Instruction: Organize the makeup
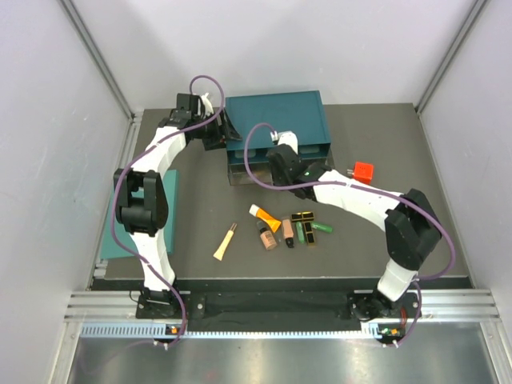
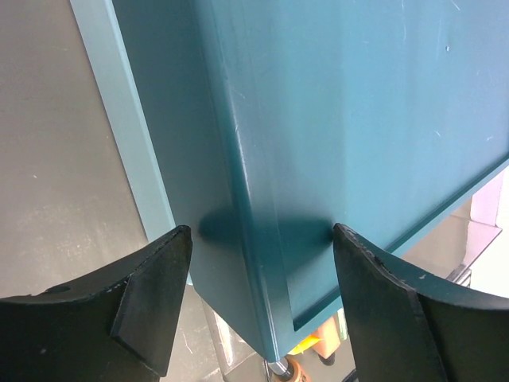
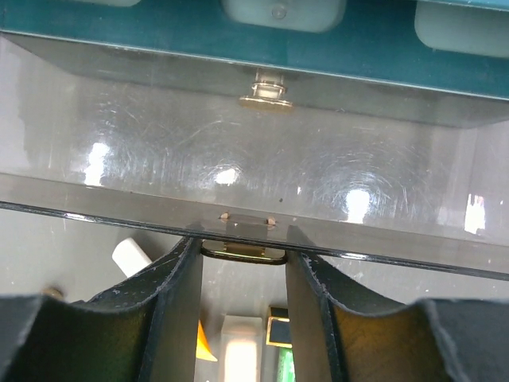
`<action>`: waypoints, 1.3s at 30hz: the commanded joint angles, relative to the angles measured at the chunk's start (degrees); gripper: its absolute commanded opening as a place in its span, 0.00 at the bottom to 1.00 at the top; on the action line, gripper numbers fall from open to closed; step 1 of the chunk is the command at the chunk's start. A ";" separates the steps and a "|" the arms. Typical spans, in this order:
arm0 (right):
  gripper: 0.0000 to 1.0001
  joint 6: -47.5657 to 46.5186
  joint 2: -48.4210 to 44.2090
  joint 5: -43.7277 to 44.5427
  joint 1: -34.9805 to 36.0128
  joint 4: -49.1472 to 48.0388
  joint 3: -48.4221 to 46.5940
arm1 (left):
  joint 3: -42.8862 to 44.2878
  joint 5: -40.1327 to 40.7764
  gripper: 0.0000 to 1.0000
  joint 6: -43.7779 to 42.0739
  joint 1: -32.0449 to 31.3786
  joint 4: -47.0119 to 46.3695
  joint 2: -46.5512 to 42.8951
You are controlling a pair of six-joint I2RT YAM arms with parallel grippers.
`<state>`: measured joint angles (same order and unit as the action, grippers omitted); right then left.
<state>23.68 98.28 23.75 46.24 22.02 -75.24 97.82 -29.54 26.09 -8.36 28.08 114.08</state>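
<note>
The makeup lies loose on the dark mat: an orange-white tube (image 1: 264, 216), a tan bottle (image 1: 266, 236), a cream slim tube (image 1: 225, 242), green sticks (image 1: 322, 227) and black-and-gold cases (image 1: 302, 216). Behind them stands a teal drawer box (image 1: 276, 120). Its clear upper drawer (image 1: 256, 174) is pulled partly out. My right gripper (image 3: 242, 263) is shut on the drawer's gold handle (image 3: 242, 251). My left gripper (image 2: 262, 239) straddles the box's front left corner (image 2: 262, 302), with both fingertips against its faces. Below the right fingers I see the tube's white cap (image 3: 131, 256) and a black-and-gold case (image 3: 278, 330).
A small red cube (image 1: 363, 171) sits right of the box. A flat teal panel (image 1: 128, 232) lies along the left edge of the mat. A second gold knob (image 3: 266, 91) shows on the drawer below. White walls close in the sides and back.
</note>
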 commanded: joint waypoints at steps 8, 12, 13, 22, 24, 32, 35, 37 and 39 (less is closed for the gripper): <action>0.54 -0.39 1.04 -8.54 4.30 6.81 -2.63 | -1.76 4.22 0.82 -1.65 -0.34 4.27 -0.43; 0.77 -0.48 -3.44 -9.42 4.65 4.60 0.27 | -0.18 4.67 0.83 -2.18 -0.34 5.40 -1.84; 0.78 -0.57 -4.32 -9.25 4.65 5.57 -0.16 | 0.43 4.49 0.83 -2.18 -0.34 6.11 -2.11; 0.77 -3.73 -10.56 -7.66 5.18 14.53 1.41 | 1.67 7.92 0.85 -4.90 -0.34 10.68 -7.56; 0.74 -3.99 -12.22 -8.54 5.18 15.50 2.46 | 1.58 8.44 0.85 -5.61 -0.34 11.21 -8.00; 0.56 -3.29 -11.54 -15.21 5.35 15.34 7.65 | 0.35 8.18 0.85 -5.96 -0.34 11.47 -8.00; 0.52 -3.29 -9.16 -17.67 5.53 14.98 8.18 | 0.44 8.18 0.85 -6.31 -0.34 11.83 -8.00; 0.50 -3.47 -7.06 -19.52 5.62 14.98 8.18 | 0.35 8.36 0.85 -6.57 -0.34 11.83 -7.91; 0.50 -3.90 -4.95 -20.67 5.62 14.63 8.18 | 0.53 8.45 0.85 -6.75 -0.43 12.00 -7.82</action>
<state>20.56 90.08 7.53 50.81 37.54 -67.11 97.93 -21.52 20.67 -8.47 39.53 108.57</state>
